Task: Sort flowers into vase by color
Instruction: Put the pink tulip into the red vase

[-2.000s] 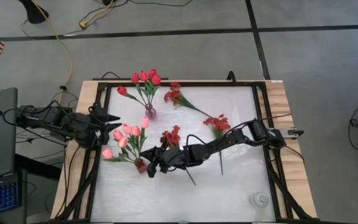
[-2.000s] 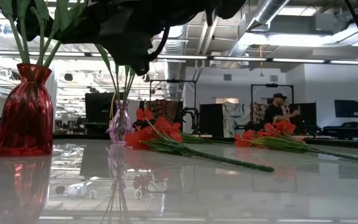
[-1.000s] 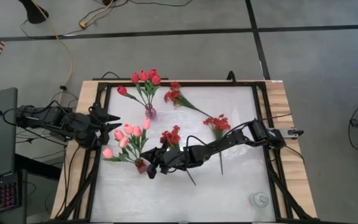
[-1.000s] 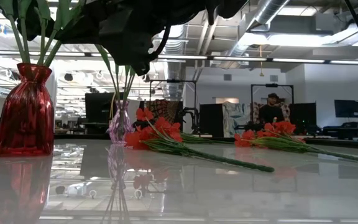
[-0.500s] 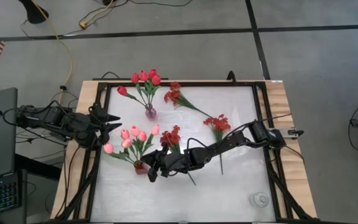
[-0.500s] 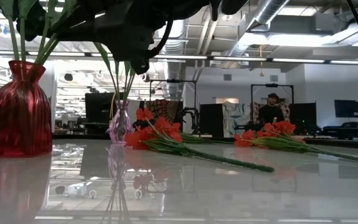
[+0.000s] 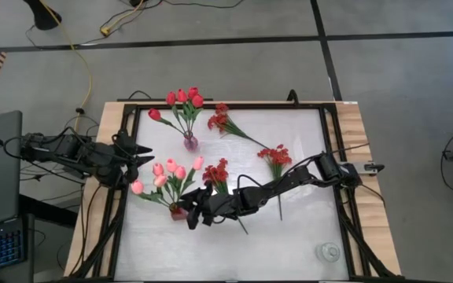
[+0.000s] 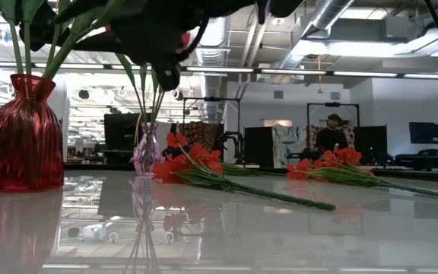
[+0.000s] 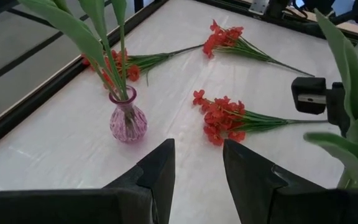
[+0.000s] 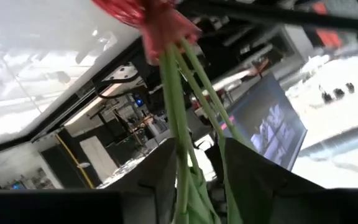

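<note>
Pink tulips stand in a red ribbed vase, which rests with its base on the white table; the vase also shows in the low view. My right gripper reaches in level from the table's right, and its open fingers straddle the tulips' green stems just above the vase mouth. Red tulips stand in a small purple vase. Three sprays of small red blossoms lie flat on the table. My left gripper waits open at the left edge. My right gripper has the pink tulips' stems between its two fingers, a little above the red vase's mouth. The stems lie against the inner side of one finger, and a gap stays on the other side. The fingers come level from the table's right, across the upright stems.
A small clear glass object sits near the front right corner. A black frame runs around the table. Bare table lies in front of the red vase and across the near half. A person shows far off in the room.
My right gripper has shifted a little toward the table's near edge with the stems between its fingers. The red vase has slid slightly toward the near edge with it. The tulip bunch has swung, and one pink head has moved toward the right.
</note>
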